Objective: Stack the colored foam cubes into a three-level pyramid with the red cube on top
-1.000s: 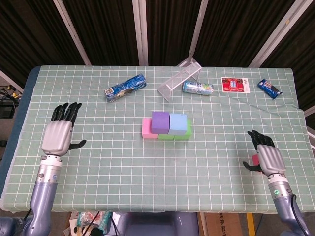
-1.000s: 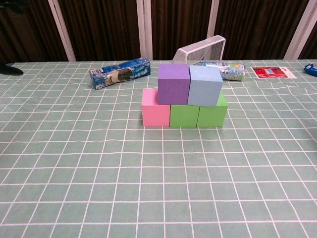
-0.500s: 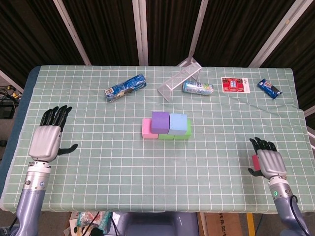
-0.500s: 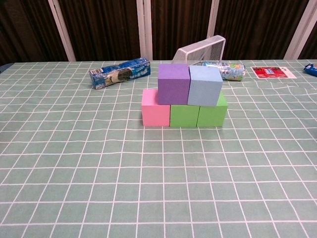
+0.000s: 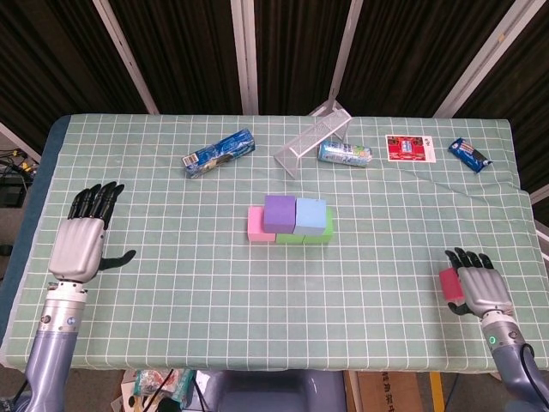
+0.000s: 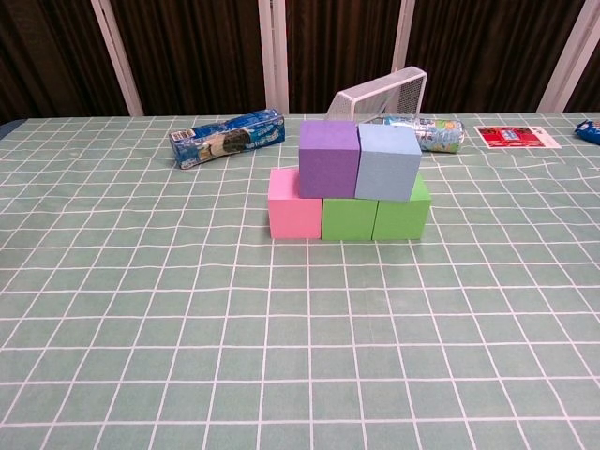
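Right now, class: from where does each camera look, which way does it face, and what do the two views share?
Head view: high above the near table edge, looking down; left robot hand and right robot hand by the red cube show.
Chest view: lower, above the cube stack, facing forward and down; no arm shows.
Shared: stack, blue packet, wire basket.

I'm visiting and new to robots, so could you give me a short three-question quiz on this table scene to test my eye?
1. True or false: the red cube already tops the pyramid.
2. Which cubes form the second level? A) purple cube and light blue cube B) pink and green
3. Fill in: the red cube is at the ___ hand.

Key: 1 false; 2 A; 3 right. The left hand holds nothing.
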You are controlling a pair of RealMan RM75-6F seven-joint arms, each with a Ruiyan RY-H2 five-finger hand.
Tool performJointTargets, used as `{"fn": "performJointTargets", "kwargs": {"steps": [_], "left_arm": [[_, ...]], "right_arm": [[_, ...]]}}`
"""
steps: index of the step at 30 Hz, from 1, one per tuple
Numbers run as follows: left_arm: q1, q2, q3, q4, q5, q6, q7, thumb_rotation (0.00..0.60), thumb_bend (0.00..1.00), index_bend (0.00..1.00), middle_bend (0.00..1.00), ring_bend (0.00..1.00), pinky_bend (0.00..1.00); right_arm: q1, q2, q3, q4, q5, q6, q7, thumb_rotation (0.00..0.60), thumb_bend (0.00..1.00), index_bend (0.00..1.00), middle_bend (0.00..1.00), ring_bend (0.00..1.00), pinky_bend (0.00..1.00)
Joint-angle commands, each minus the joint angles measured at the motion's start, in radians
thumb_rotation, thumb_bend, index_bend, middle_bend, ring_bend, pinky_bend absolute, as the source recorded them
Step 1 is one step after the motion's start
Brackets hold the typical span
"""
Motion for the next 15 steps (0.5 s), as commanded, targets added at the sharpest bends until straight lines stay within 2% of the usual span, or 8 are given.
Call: {"fn": "performJointTargets", "kwargs": {"steps": [1,8,15], "left_arm": [[0.003,-0.002,-0.004,0.000,0.001,-0.005,0.004,0.600,0.12,0.00,0.04,0.03,0.03],[0.014,-0.008,-0.015,-0.001,0.010,-0.010,0.010,0.600,0.12,0.00,0.04,0.03,0.03],[0.027,-0.008,-0.028,-0.001,0.020,-0.021,0.012,0.600,0.12,0.00,0.04,0.03,0.03]], "right_arm": [[0.005,-0.007,-0.003,0.031,-0.017,-0.014,0.017,0.600,0.26,0.00,0.00,0.00,0.00],[0.014,-0.036,-0.014,0.120,-0.065,-0.042,0.040,0.600,0.26,0.00,0.11,0.03,0.00],[0.026,-0.049,-0.024,0.173,-0.043,-0.086,0.042,0.600,0.26,0.00,0.18,0.07,0.00]]}}
